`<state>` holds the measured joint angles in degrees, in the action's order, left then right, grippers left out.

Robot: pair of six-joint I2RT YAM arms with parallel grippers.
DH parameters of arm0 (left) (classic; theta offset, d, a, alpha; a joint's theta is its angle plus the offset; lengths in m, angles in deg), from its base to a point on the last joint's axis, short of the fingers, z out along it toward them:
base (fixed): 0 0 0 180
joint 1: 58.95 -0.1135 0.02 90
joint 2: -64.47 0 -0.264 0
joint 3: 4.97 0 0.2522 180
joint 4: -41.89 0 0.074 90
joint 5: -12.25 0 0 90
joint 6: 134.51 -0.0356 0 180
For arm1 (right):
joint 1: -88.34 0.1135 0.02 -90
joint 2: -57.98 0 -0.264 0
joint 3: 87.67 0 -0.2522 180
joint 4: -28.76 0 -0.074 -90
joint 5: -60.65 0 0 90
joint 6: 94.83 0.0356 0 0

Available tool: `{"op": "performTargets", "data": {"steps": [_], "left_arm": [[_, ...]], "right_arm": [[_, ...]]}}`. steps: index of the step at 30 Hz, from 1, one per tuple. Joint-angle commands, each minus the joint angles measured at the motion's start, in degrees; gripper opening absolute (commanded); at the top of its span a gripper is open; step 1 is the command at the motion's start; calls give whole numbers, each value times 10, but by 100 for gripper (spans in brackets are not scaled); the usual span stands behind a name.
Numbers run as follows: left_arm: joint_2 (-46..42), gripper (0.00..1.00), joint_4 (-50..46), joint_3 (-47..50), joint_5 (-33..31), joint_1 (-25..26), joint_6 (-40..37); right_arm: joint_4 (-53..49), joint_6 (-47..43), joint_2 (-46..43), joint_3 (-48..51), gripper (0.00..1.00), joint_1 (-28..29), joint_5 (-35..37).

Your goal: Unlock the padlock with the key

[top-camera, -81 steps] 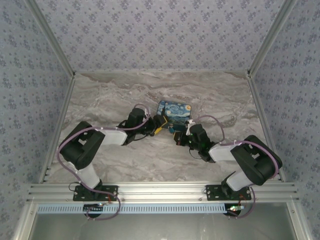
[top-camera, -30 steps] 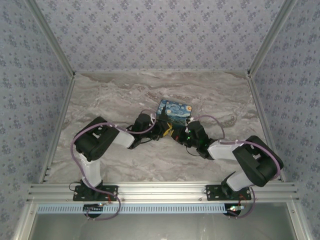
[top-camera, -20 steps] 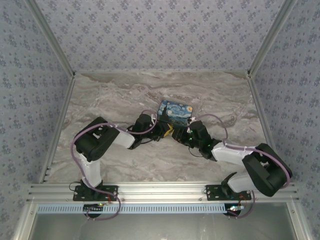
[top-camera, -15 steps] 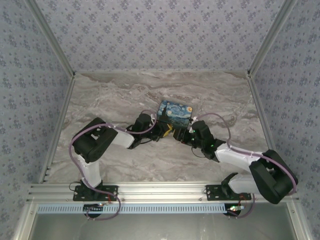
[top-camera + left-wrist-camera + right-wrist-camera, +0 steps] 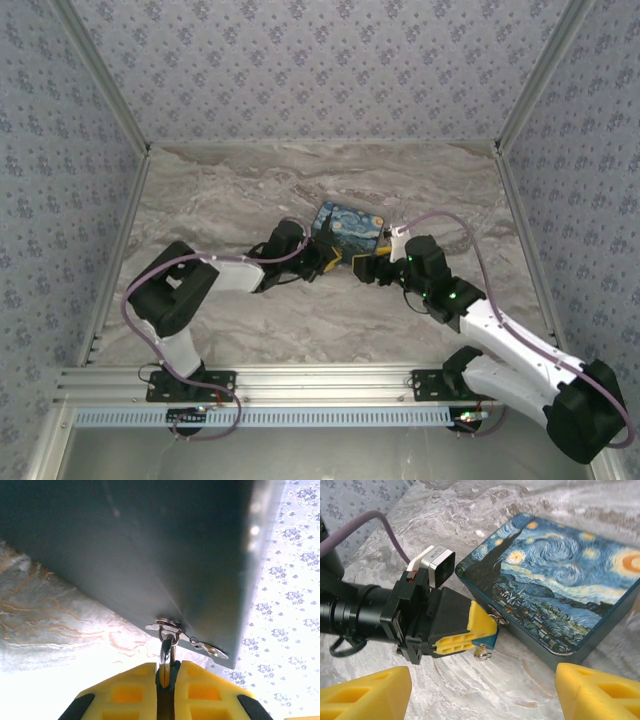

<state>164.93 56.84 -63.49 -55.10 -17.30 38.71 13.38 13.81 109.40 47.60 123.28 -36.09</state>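
Right now the left gripper (image 5: 478, 632) is clamped on the padlock (image 5: 489, 639) at the near edge of the box (image 5: 560, 580), with the key (image 5: 482, 654) seemingly dangling beneath, so the wide-open right gripper (image 5: 480, 695) could miss or knock that tiny key.

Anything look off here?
Nothing spilled or broken. One oddity: a small silvery piece, probably the key, hangs beneath the padlock that the left gripper clamps at the box front, while the right gripper is wide open and holds nothing.
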Motion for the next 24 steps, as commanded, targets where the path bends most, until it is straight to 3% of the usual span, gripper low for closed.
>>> {"op": "performTargets", "data": {"steps": [1, 6, 15, 24], "left_arm": [[-37, 0, -66, -30, -3, 0, 14], [-46, 0, -120, -42, 0, 1, 39], [-49, 0, -161, -60, 18, 9, 81], [-52, 0, -179, -67, 22, 17, 100]], "right_arm": [[-44, -147, -26, -16, 78, 0, -8], [-69, -302, -44, -18, 76, 29, -12], [-75, -527, -33, -1, 76, 127, 144], [25, -605, -13, 53, 75, 174, 206]]}}
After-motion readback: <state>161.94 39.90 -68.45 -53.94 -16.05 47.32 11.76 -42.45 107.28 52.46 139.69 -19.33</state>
